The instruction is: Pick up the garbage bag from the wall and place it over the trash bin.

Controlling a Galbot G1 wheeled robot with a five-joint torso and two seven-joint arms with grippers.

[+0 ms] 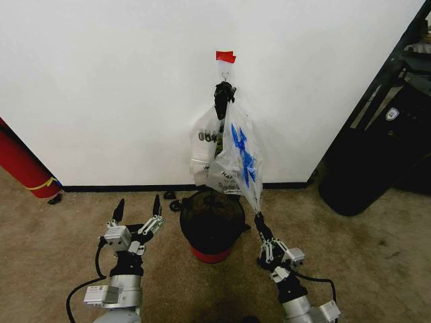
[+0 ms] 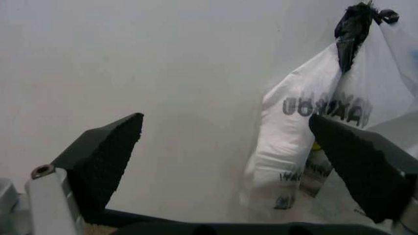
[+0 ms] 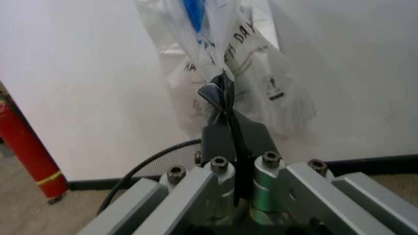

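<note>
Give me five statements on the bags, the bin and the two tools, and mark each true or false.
1. The right tool is shut on the bottom edge of the garbage bag. True.
2. The left tool grips a bag. False: it stands open, left of the trash bin, holding nothing.
3. The garbage bag hangs from the hook on the wall. True.
4. The trash bin is lined with a bag. False: no bag covers it.
5. The red tape sits below the bags. False: it is above the hook.
</note>
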